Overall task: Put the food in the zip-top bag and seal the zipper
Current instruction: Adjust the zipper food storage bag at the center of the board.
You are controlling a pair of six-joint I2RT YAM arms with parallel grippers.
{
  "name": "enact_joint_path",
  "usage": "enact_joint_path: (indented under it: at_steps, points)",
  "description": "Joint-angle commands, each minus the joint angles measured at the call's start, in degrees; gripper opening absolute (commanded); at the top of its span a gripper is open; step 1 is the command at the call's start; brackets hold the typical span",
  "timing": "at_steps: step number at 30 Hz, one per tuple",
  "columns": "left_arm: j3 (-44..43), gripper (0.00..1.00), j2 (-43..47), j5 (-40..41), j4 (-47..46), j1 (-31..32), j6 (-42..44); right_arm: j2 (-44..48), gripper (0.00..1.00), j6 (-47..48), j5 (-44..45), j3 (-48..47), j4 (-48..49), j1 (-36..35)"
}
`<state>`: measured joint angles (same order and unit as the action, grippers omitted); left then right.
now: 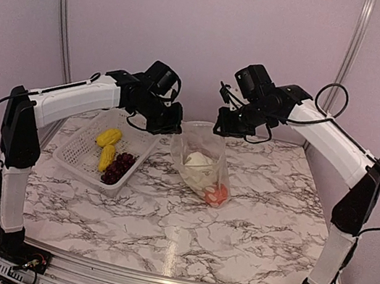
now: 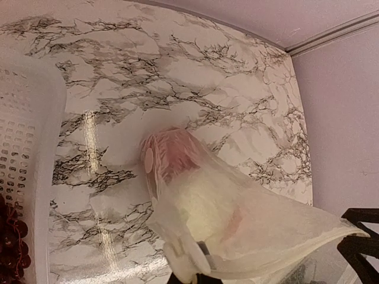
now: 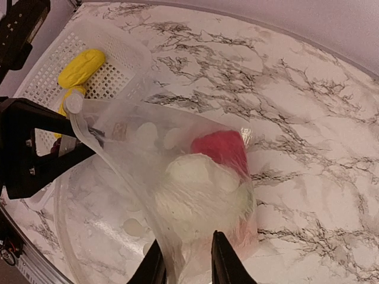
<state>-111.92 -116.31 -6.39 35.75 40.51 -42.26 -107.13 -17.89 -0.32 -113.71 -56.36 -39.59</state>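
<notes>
**A:** How many pieces of food do you count, and where are they?

**B:** In the white basket (image 1: 78,148) there are three: two yellow pieces (image 1: 108,136) and one dark grape bunch (image 1: 119,166). Inside the zip-top bag (image 1: 201,140) I see one white cauliflower (image 1: 199,160) and one red pepper (image 3: 219,148). From above, the bottom of the bag shows red and orange together. I cannot tell if one more piece lies there.

**A:** And the bag itself, how does it look?

**B:** It is one bag, clear, crinkly and a little milky. It hangs upright over the marble table (image 1: 257,220), just to the right of the basket. The cauliflower sits in the middle and the red colour is lower. I cannot tell if its low end touches the table. The mouth is at the top and open, stretched between the two arms.

**A:** What do the grippers do?

**B:** The left gripper (image 1: 171,125) pinches the left end of the mouth edge, with its fingers pressed together on the plastic. The right gripper (image 1: 224,124) holds the right end. In its own wrist view, the bag's wall is caught between its two fingers.
</notes>
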Motion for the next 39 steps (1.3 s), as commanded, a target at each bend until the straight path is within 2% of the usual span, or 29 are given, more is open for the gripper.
enact_joint_path:
  at_steps: [1, 6, 11, 14, 16, 17, 18, 22, 24, 32, 37, 39]
  points:
    - [1.6, 0.03, 4.3, 2.1, -3.1, 0.2, -0.7, -1.5, 0.21, 0.5, 1.9, -3.1, -0.4, -0.4]
    - [1.8, 0.01, 4.6, 3.0, -4.0, 0.2, -1.0, -1.1, 0.00, 0.5, 4.6, -3.3, -0.9, -0.4]
    - [-2.4, 0.00, 0.8, 3.2, -11.0, 0.1, -4.9, -0.5, 0.00, 2.6, 12.3, -8.4, -1.0, -0.2]
    - [-8.1, 0.00, -2.2, 1.9, -14.1, 0.3, -6.8, -1.2, 0.00, 3.7, 13.8, -13.3, -1.7, -0.2]
    - [-9.7, 0.02, -2.6, 3.5, -14.9, 0.4, -6.4, -1.3, 0.00, 3.9, 14.2, -13.3, -1.9, -0.1]
    - [-9.5, 0.06, -2.3, 4.4, -14.8, 0.4, -6.0, -1.0, 0.00, 3.9, 14.2, -12.1, -1.7, -0.2]
    - [-9.0, 0.15, -1.9, 5.7, -14.4, 0.4, -5.4, -0.8, 0.00, 3.8, 14.2, -10.4, -1.2, -0.2]
    - [-4.1, 0.66, -0.1, 9.6, -10.7, -0.1, -3.4, 1.8, 0.00, 3.3, 13.0, 0.5, 4.5, -0.1]
    - [0.1, 0.97, 1.8, 9.9, -9.4, -0.5, -3.8, 2.2, 0.00, 2.8, 12.7, 4.5, 6.7, 0.0]
    - [20.0, 0.99, 18.3, 7.1, -11.5, -0.4, -0.4, 2.6, 0.00, 2.4, 9.0, 6.0, 8.1, 0.1]
    - [31.9, 0.99, 31.6, 13.2, -18.3, -0.4, 4.9, 3.1, 0.00, 2.3, 5.1, 6.9, 8.8, 0.1]
    - [33.4, 0.99, 35.4, 15.9, -19.4, -0.3, 9.0, 3.0, 0.00, 2.1, 3.9, 6.4, 8.6, 0.1]
